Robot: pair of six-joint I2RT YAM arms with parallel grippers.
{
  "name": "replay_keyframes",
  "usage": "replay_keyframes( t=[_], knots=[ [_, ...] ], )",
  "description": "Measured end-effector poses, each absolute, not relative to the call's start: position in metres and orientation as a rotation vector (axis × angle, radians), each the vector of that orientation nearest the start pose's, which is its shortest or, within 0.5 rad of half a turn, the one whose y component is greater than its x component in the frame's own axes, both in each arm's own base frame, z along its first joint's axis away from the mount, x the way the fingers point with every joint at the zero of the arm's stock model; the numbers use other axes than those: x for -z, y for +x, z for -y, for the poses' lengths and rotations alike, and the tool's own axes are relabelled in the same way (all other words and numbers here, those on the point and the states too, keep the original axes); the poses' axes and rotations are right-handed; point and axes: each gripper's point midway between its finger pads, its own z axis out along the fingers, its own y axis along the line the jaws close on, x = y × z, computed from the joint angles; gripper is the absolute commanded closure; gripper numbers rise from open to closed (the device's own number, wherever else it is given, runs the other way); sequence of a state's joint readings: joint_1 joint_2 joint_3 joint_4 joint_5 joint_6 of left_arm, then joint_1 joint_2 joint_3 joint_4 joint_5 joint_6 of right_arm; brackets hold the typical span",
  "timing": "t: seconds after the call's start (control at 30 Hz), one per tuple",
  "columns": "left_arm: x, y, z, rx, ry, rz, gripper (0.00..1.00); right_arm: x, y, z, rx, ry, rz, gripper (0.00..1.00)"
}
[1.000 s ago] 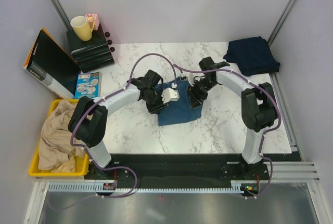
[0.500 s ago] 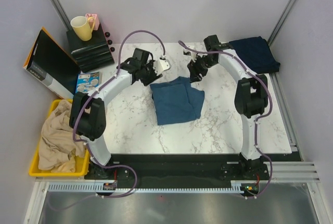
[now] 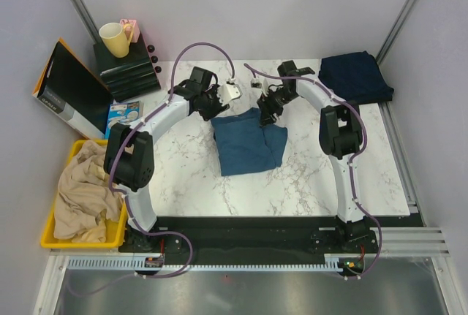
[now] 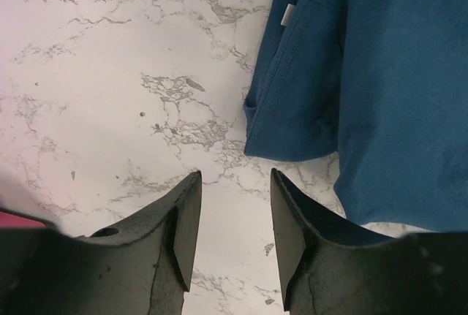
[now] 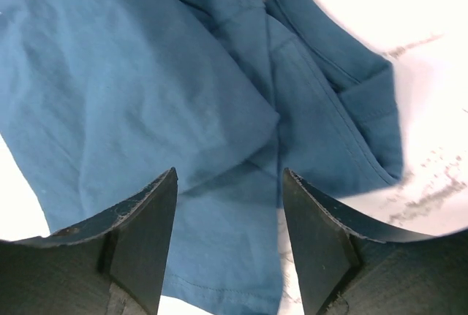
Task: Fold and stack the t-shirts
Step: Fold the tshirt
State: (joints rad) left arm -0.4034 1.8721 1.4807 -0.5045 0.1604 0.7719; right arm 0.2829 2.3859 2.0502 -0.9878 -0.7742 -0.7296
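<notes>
Left gripper (image 4: 232, 183): jaws apart, nothing between them, hanging over bare table (image 4: 110, 74) just off the blue shirt (image 4: 380, 88). In its wrist view the shirt's folded edge fills 1–3 o'clock.

Right gripper (image 5: 229, 180): also released and empty, jaws parted above blue cloth, folds and a hem at 1 o'clock.

Top view: blue shirt is folded to a rough rectangle, flat, mid-table. Left gripper sits by its 11 o'clock corner. Right gripper sits at its 12–1 o'clock edge. Can't tell if the right one touches cloth.

Navy shirt (image 3: 355, 75) lies folded at the table's 1 o'clock corner, well apart from the blue one. Not stacked yet.

Yellow bin (image 3: 73, 244) with beige cloth (image 3: 84, 191) sits at 8 o'clock, off the table.
</notes>
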Motion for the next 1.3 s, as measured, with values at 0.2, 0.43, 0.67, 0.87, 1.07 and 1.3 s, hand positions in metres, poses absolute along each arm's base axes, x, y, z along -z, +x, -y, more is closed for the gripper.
replay_keyframes(
  t=[0.2, 0.43, 0.67, 0.87, 1.07, 1.3],
  knots=[
    [-0.120, 0.441, 0.189, 0.053, 1.428, -2.011, 0.48, -0.063, 0.438, -0.247, -0.999, -1.372, -2.139, 0.31],
    [-0.120, 0.430, 0.193, 0.117, 1.458, -2.027, 0.48, -0.064, 0.438, -0.261, -1.031, -1.383, -2.106, 0.31],
    [-0.111, 0.418, 0.194, 0.175, 1.492, -2.068, 0.48, -0.036, 0.438, -0.268, -1.064, -1.368, -2.146, 0.39],
    [-0.108, 0.413, 0.192, 0.186, 1.503, -2.091, 0.48, -0.035, 0.442, -0.270, -1.066, -1.356, -2.141, 0.94],
    [-0.108, 0.411, 0.195, 0.213, 1.507, -2.085, 0.48, -0.035, 0.443, -0.273, -1.034, -1.352, -2.161, 1.00],
    [-0.108, 0.409, 0.197, 0.230, 1.510, -2.082, 0.48, -0.069, 0.450, -0.269, -0.909, -1.364, -2.117, 1.00]
  ],
)
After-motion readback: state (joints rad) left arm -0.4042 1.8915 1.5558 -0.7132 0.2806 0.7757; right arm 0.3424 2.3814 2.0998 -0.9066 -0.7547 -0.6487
